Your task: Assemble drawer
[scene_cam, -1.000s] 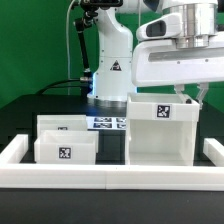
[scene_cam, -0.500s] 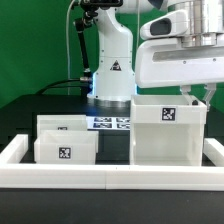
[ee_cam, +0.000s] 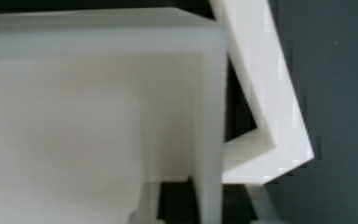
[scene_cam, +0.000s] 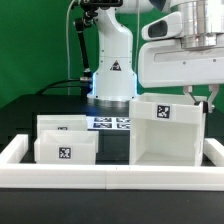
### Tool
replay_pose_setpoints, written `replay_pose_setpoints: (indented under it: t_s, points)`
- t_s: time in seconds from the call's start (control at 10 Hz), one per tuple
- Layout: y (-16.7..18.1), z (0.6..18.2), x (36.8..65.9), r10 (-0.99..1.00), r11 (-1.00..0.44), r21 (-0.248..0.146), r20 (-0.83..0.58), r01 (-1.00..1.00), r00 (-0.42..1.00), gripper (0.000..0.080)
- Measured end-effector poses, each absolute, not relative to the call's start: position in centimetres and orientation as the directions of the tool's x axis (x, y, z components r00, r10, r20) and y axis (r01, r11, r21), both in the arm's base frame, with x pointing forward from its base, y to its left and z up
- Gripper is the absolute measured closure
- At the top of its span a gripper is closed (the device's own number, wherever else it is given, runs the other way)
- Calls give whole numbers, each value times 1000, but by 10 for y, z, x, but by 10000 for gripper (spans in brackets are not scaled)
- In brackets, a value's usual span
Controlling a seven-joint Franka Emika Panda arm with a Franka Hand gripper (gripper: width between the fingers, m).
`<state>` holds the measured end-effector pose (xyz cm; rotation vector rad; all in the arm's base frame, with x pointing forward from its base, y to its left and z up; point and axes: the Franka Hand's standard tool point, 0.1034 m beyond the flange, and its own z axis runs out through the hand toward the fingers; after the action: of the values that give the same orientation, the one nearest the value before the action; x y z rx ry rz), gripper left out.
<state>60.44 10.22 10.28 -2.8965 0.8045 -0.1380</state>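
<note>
White plastic fills the wrist view: our claw (ee_cam: 211, 205) has a dark finger on each side of a thin wall and looks pinched shut on it. We see that wall belongs to the big white plastic cube casing (scene_cam: 165, 140), right under the claw on the black desk (scene_cam: 40, 100). Two low white plastic boxes (scene_cam: 65, 150) wait toward the exterior view's left. Since a second ago, casing and claw slid toward the exterior view's right.

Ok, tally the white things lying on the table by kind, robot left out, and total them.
Large casing: 1
Low boxes: 2
Marker board: 1
Rail edging the table: 1
Total: 5
</note>
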Motion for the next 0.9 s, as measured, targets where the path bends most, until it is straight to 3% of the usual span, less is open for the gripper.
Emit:
replay_pose_setpoints:
  t_s: [0.9]
  points:
    - [98,108,614,-842,-524,-187,-35,-831,539,760]
